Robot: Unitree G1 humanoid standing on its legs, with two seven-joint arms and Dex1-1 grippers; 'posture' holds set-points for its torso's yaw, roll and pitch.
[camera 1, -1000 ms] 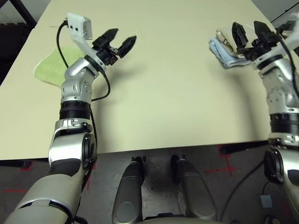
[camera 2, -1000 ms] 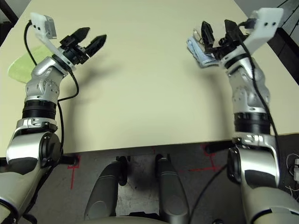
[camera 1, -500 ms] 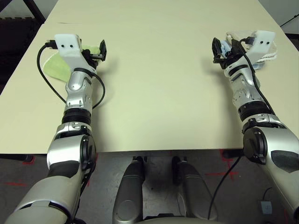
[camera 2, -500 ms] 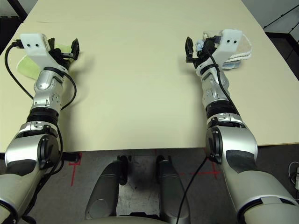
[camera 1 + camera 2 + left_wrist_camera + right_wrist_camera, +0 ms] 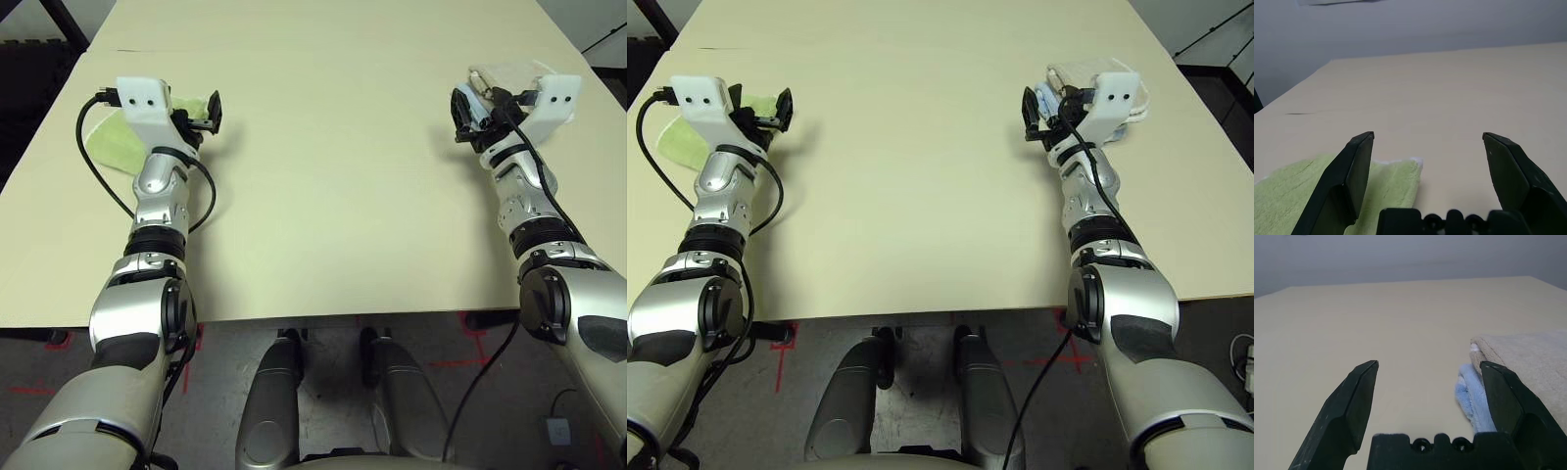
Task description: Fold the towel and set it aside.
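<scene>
Both grippers stand with fingers spread wide, grasping nothing. Right gripper [image 5: 1425, 382] hovers just beside the towel [image 5: 1528, 357], which lies folded at about two o'clock on the table [image 5: 333, 176], stacked on a light blue towel [image 5: 1471, 399]; the right finger [image 5: 1508, 401] is in front of that stack's near edge, and whether it touches cannot be told. Left gripper [image 5: 1427, 156] hovers at about ten o'clock, over the edge of a lime-green towel [image 5: 1396, 178] lying flat near the table's left side. Between the arms the tabletop is plain cream.
</scene>
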